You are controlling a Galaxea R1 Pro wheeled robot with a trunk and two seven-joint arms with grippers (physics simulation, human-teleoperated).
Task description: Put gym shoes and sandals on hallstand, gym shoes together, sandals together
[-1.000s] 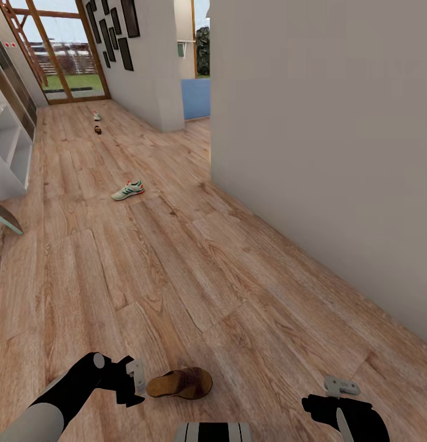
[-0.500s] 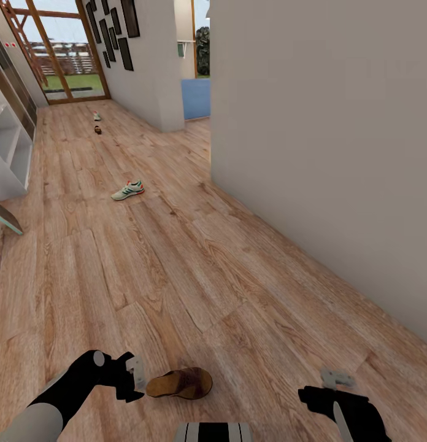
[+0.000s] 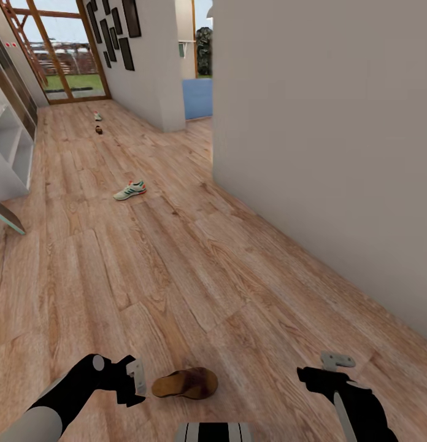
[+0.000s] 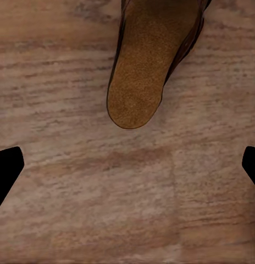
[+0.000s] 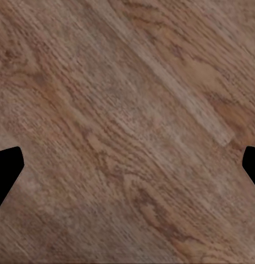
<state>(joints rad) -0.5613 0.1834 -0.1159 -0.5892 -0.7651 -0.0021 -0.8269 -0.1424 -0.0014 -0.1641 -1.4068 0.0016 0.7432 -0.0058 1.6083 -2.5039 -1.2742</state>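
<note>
While the corridor floor (image 3: 195, 264) ran long and bare toward the glass doors, the hallstand (image 3: 8, 153) sat at the far left edge, well apart from the robot. Nothing was on the rack yet, as far as could be seen.

One gym shoe (image 3: 129, 191) lay mid-corridor; the other gym shoe (image 3: 97, 116) and a far sandal (image 3: 99, 129) were tiny specks w/ no detail, near the doors.

The near sandal (image 3: 185, 383) lay flat just in front of the base, heel toward the left gripper (image 3: 137, 380), which sat just beside it, not touching. In the left wrist view its jaws were spread wide, tips at both edges, sandal heel (image 4: 139, 82) ahead but not btwn them. The right gripper (image 3: 335, 362) hung over bare planks, jaws also apart, holding nothing.

Judgement: the step is grasping the near sandal. Best to advance the left gripper along the heel line, centre the footbed btwn the tips, drop low, then close across the narrow width so it doesn't skid away.
</note>
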